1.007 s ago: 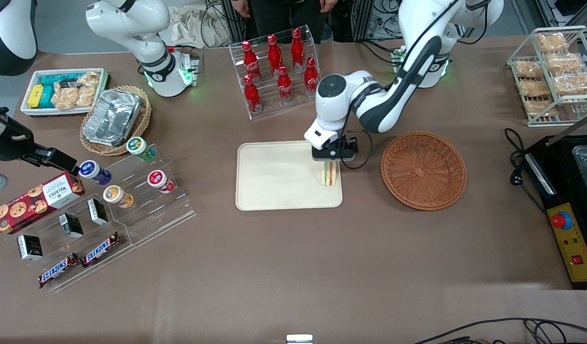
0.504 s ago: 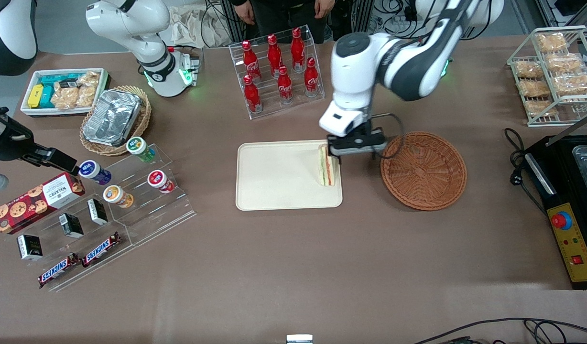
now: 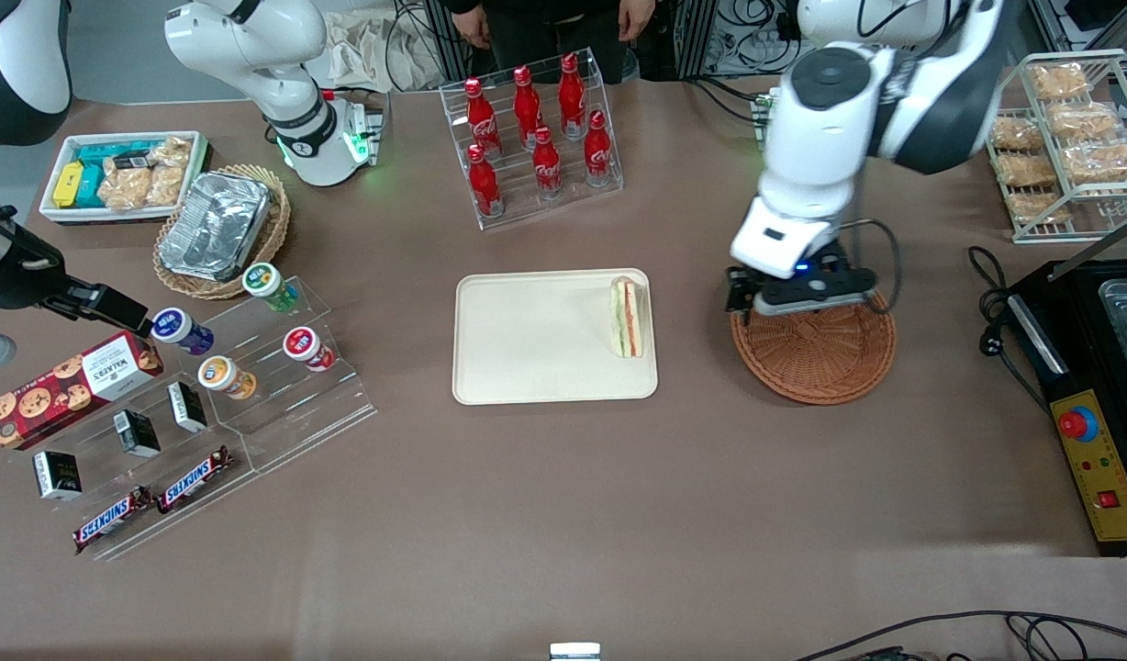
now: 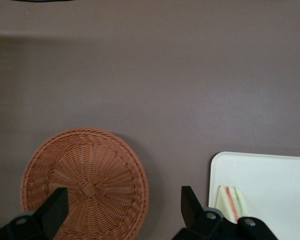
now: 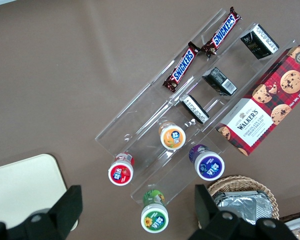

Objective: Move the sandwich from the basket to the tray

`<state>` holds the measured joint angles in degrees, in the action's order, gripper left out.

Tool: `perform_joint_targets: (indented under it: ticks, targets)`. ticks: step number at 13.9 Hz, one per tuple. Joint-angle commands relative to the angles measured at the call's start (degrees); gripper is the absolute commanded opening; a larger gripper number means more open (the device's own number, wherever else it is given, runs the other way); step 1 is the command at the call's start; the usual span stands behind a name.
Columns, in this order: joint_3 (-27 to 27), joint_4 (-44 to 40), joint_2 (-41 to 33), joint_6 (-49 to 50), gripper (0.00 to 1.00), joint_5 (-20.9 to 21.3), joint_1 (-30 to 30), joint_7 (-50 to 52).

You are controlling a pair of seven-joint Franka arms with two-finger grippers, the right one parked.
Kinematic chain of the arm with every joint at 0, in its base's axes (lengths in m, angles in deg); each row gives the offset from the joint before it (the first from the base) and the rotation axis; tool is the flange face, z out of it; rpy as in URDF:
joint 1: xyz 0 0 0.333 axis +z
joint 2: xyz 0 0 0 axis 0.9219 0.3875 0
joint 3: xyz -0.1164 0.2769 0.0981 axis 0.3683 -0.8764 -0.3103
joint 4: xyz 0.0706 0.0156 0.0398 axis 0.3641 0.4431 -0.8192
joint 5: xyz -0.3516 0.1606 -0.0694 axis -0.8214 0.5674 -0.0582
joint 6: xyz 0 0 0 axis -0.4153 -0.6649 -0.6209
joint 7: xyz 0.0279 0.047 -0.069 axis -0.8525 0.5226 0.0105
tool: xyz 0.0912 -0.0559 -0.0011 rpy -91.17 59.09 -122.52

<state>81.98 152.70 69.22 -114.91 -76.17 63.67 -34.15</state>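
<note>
Brown bench (image 3: pixel 563 514) carrying everything; flat cream-beige rectangular tray (image 3: pixel 536 340) with rounded corners and a low rim lying near its middle; round shallow reddish-brown woven wicker basket (image 3: pixel 816 353) just beside the tray toward the working arm's end of the bench, apart from it, nothing lying in it in the left wrist view (image 4: pixel 85 185); left arm's black two-finger gripper (image 3: pixel 799 292) hanging above the basket's rim farther from the front camera, jaws spread wide with nothing between them, one black fingertip (image 4: pixel 190 202) over bare bench between basket and tray; small triangular wedge sandwich (image 3: pixel 627 317) of white bread with orange-red and green filling lying on the tray at the edge nearest the basket, well apart from the gripper.
</note>
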Motion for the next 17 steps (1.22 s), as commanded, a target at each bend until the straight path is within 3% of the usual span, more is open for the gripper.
perform_joint_targets:
  ticks: [1,6,9,17]
  targets:
    - [-6.1,0.4,-4.9,4.5,1.0,-6.0,-0.7,-11.1]
    - [-20.2,0.4,-10.7,11.2,1.0,-11.7,-3.9,-25.5]
    - [-24.2,-1.0,-12.2,16.9,1.0,-13.4,-4.0,-31.9]
    - [-24.7,-15.4,0.1,20.6,1.0,-13.1,-3.9,-35.4]
